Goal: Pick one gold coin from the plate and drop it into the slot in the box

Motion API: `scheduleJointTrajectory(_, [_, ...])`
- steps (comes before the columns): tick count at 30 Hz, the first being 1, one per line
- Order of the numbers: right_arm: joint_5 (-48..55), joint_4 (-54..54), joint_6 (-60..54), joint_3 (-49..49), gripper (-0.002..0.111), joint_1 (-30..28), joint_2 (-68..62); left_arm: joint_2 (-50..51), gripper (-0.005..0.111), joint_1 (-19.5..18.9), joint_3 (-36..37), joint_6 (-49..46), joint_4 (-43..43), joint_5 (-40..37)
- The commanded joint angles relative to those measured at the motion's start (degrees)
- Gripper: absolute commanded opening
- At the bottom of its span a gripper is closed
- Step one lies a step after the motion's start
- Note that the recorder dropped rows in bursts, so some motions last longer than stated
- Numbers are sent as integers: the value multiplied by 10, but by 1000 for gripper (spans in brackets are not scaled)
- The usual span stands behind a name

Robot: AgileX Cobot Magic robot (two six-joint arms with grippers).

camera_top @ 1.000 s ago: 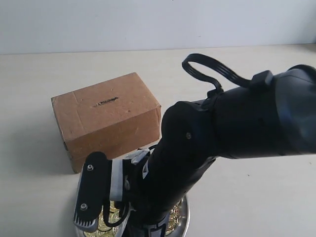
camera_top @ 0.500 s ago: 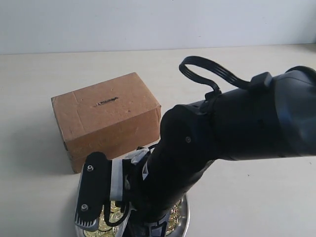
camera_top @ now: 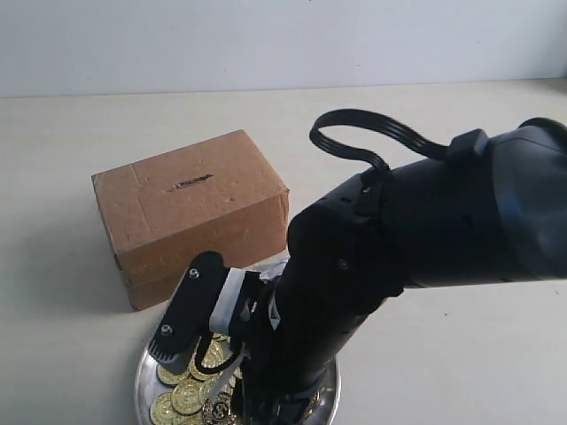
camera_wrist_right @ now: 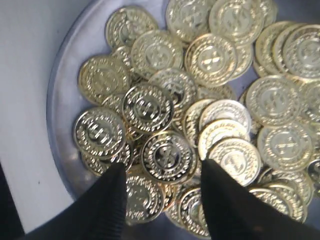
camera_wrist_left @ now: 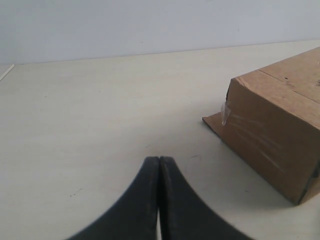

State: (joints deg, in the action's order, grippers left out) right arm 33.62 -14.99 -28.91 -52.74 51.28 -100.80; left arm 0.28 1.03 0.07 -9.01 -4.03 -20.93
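Note:
The silver plate lies at the near edge in front of the brown cardboard box, whose dark box slot shows on its top face. Several gold coins are heaped in the plate. My right gripper hangs open just over the heap, its two black fingers astride one gold coin close to the plate's rim. I cannot tell whether the fingertips touch the coins. My left gripper is shut on nothing, well up over the bare table beside the box.
The right arm's bulky black body and its cable loop cover the plate's right side in the exterior view. Pale tabletop surrounds box and plate. A white wall closes the far side.
The right gripper has swung and tilted over the plate, uncovering more coins at the left. The cable loop has shifted left. Box and left gripper have not moved.

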Motion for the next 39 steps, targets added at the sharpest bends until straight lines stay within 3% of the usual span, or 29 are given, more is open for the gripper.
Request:
scheduleJointTrajectory(1, [50,4,88,-3,46,0,0,-3,0,4,-1,5,-5,5])
scheduleJointTrajectory(9, [49,4,261,-3,46,0,0,-3,0,4,-1,5,-5,5])
scheduleJointTrajectory(22, [36,5,407,-3,46,0,-7,-3,0,4,-1,5,-5,5])
scheduleJointTrajectory(39, [13,10,407,-3,46,20,-41,-3,0,4,-1,5,-5,5])
